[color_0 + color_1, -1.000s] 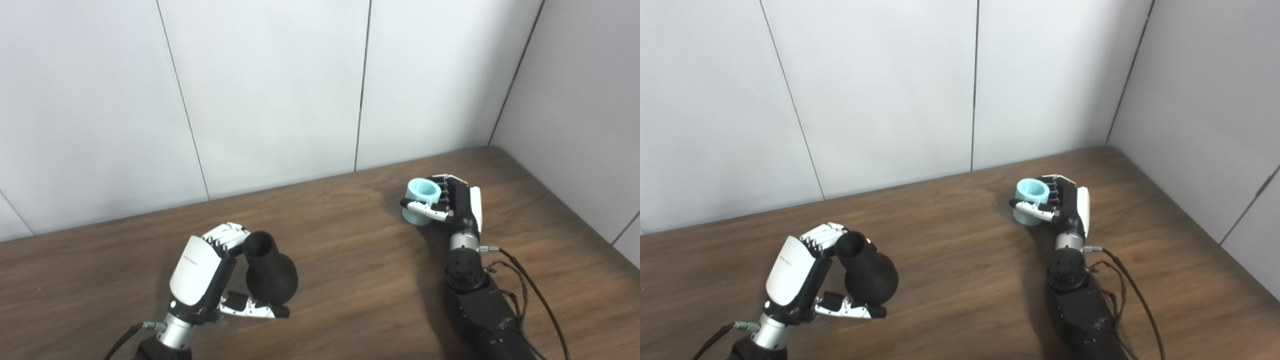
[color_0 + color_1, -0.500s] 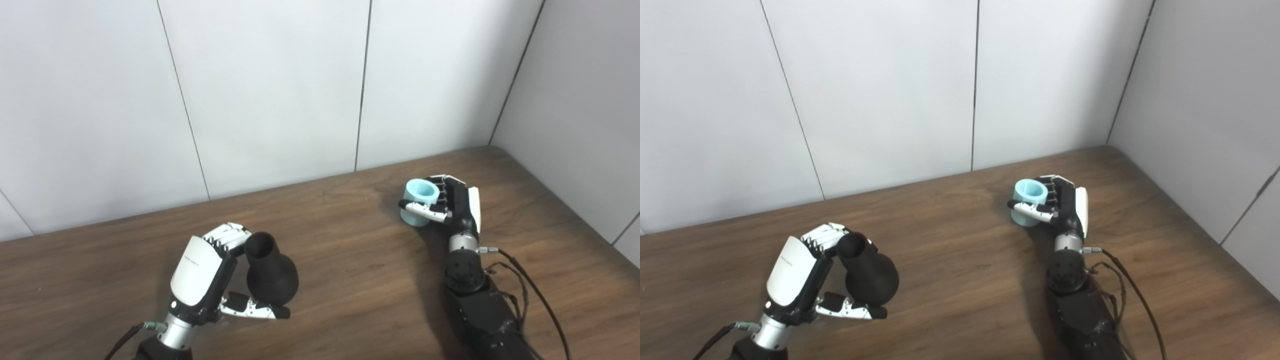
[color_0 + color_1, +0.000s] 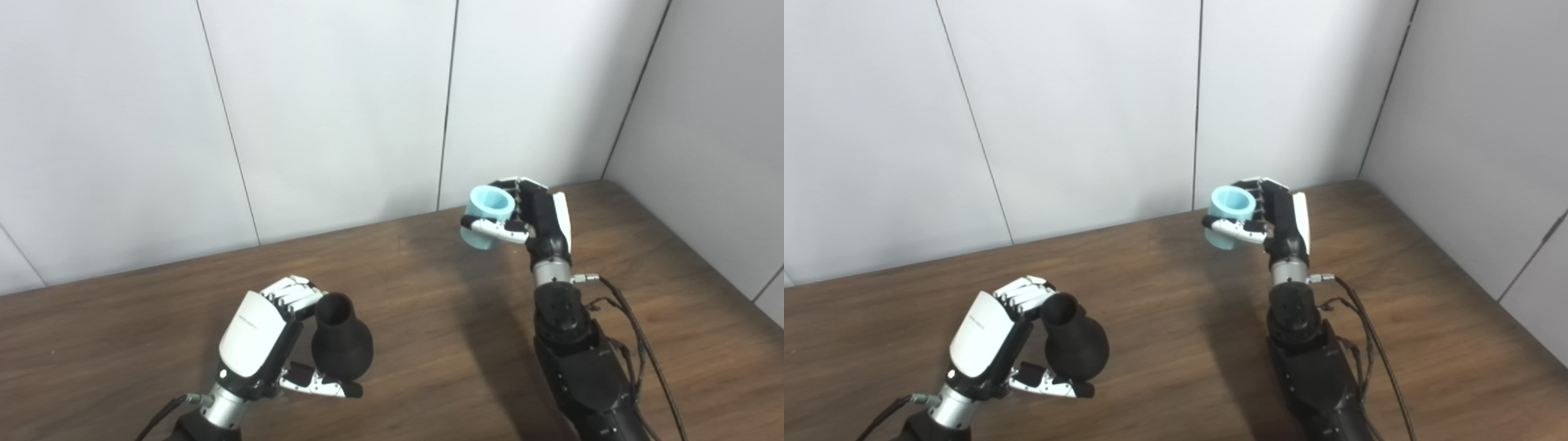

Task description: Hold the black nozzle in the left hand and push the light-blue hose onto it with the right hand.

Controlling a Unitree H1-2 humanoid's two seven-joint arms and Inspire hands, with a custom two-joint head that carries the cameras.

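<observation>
Left eye view: your right hand [image 3: 539, 214] has just lifted clear of the table [image 3: 429, 318], fingers wrapped round the light-blue hose [image 3: 487, 209], up at two o'clock. Your left hand [image 3: 260, 337] stays clamped on the black nozzle [image 3: 340, 343] at seven o'clock, mouth upward.

Right eye view: same story, hose [image 3: 1230, 209] airborne, nozzle [image 3: 1075, 343] low and well apart. Pickup looks done; next you carry the hose across toward eight o'clock.
</observation>
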